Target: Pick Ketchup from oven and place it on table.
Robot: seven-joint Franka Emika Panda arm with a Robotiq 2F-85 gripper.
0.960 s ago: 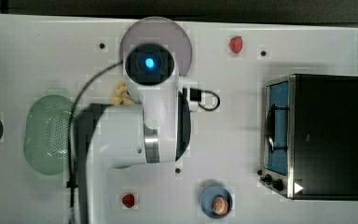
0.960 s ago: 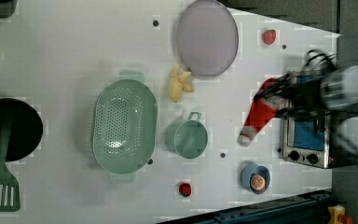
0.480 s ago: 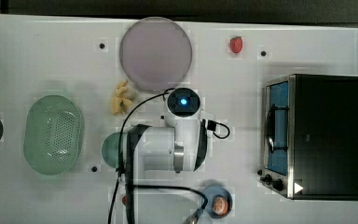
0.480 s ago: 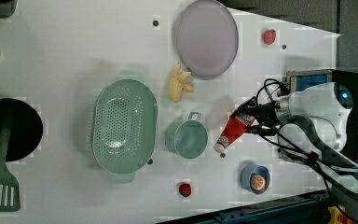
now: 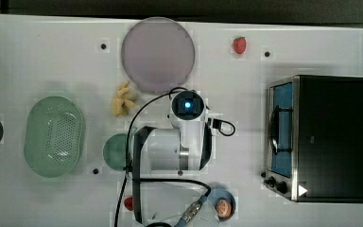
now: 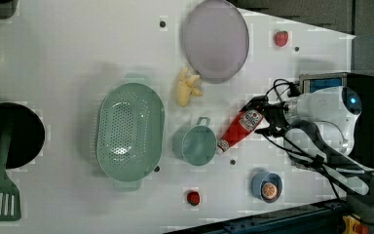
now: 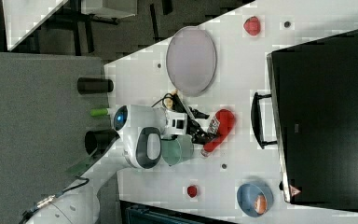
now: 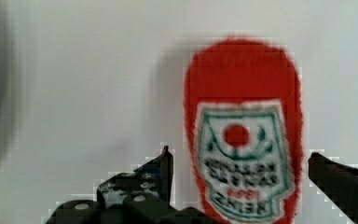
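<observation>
The ketchup [image 6: 238, 127] lies on its side on the white table [image 5: 52, 56], its cap pointing at a green cup. In the wrist view the red bottle [image 8: 244, 140] sits between my two black fingers with a gap on each side. My gripper [image 6: 264, 120] is open around the bottle's base, also seen in the right view [image 7: 199, 127] beside the ketchup [image 7: 219, 126]. The black oven [image 5: 331, 137] stands at the top view's right, well apart from the bottle. In the top view my arm [image 5: 184, 137] covers the bottle.
A green cup [image 6: 195, 145] stands just past the bottle's cap. A grey-lilac plate [image 5: 159, 54], a yellow toy [image 5: 123, 99], a green colander [image 5: 54, 136], a blue bowl [image 6: 266, 185] and strawberries [image 5: 239, 45] are spread around. A black pan [image 6: 9, 136] sits at the left view's left.
The arm carried the ketchup away from the oven toward the green cup. The bottle now rests on the table with the fingers apart from it.
</observation>
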